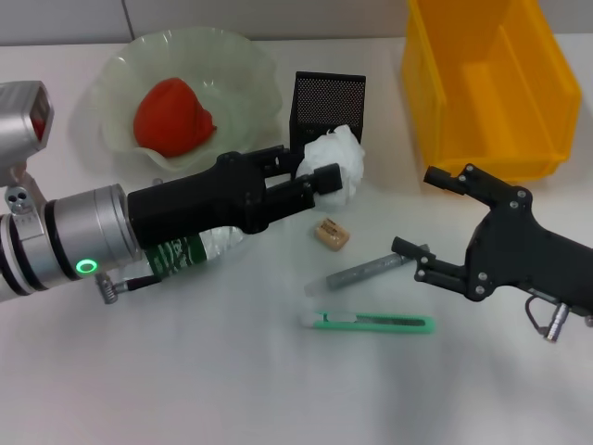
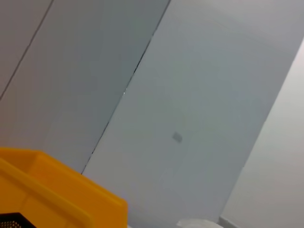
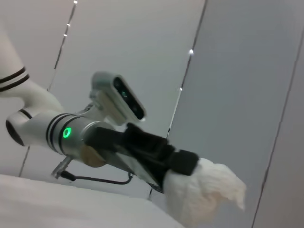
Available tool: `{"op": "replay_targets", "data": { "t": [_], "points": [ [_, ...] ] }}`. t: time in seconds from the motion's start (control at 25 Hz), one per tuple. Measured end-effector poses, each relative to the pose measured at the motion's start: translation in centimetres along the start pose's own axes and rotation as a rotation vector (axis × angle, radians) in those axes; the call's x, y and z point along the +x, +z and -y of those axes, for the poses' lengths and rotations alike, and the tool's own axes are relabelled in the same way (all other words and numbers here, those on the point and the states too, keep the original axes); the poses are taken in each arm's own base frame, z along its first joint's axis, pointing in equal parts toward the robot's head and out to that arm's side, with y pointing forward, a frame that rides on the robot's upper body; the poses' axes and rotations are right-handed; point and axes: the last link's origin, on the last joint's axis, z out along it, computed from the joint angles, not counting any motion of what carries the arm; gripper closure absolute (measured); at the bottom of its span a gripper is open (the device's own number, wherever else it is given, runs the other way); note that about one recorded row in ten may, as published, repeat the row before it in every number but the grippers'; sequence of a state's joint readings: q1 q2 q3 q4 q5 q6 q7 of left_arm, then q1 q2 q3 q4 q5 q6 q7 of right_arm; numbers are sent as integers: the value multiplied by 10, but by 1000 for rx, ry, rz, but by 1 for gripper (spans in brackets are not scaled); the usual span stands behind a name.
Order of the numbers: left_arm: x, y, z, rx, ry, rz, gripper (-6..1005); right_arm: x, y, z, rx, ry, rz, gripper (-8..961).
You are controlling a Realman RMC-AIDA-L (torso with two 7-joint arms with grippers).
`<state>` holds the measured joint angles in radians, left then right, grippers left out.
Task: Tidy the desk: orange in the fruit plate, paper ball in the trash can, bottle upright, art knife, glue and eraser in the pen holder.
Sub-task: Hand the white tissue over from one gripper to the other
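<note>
My left gripper (image 1: 326, 173) is shut on the white paper ball (image 1: 341, 158), held just in front of the black mesh pen holder (image 1: 330, 104). The right wrist view shows the same paper ball (image 3: 205, 189) at the tip of the left gripper (image 3: 183, 164). The orange (image 1: 172, 116) lies in the pale green fruit plate (image 1: 243, 65). Under my left arm the bottle (image 1: 196, 251) lies on its side. On the desk (image 1: 232, 380) lie the tan eraser (image 1: 331, 233), the grey glue (image 1: 367, 271) and the mint-green art knife (image 1: 372, 323). My right gripper (image 1: 422, 216) stands open beside the glue's end.
The yellow trash can (image 1: 491, 83) stands at the back right, and its yellow wall (image 2: 52, 192) shows in the left wrist view. A cable (image 1: 130, 286) hangs under my left forearm near the bottle. Grey wall panels fill both wrist views.
</note>
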<state>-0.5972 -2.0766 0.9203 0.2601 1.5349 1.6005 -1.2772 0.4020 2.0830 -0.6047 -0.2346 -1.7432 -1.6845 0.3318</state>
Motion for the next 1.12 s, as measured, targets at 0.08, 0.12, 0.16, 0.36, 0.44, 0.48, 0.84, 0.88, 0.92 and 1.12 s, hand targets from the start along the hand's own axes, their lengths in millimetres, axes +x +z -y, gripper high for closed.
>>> {"op": "replay_targets", "data": {
  "t": [0.08, 0.12, 0.16, 0.36, 0.44, 0.48, 0.84, 0.88, 0.92, 1.12],
  "points": [
    [0, 0, 0, 0, 0, 0, 519, 0, 3, -4, 6, -39, 12, 177],
    [0, 3, 0, 0, -29, -11, 519, 0, 5, -5, 12, -55, 20, 177],
    [-1, 5, 0, 0, -50, -20, 519, -1, 9, -8, 22, -81, 37, 176],
    [-2, 6, -1, 1, -71, -23, 520, -2, 19, -13, 36, -117, 66, 176],
    [-3, 7, -1, 4, -87, -27, 520, -3, 20, -14, 39, -120, 71, 176],
    [-3, 7, -1, 4, -87, -27, 520, -4, 23, -16, 47, -120, 81, 176],
    [-12, 6, -1, 36, -232, -75, 520, -8, 32, -19, 75, -119, 119, 177],
    [-12, 6, -1, 34, -245, -76, 520, -8, 34, -19, 74, -117, 123, 177],
    [-13, 6, -2, 30, -255, -77, 520, -9, 36, -19, 71, -116, 128, 176],
    [-11, 7, -6, 4, -269, -84, 520, -11, 43, -16, 72, -115, 141, 176]
  ]
}}
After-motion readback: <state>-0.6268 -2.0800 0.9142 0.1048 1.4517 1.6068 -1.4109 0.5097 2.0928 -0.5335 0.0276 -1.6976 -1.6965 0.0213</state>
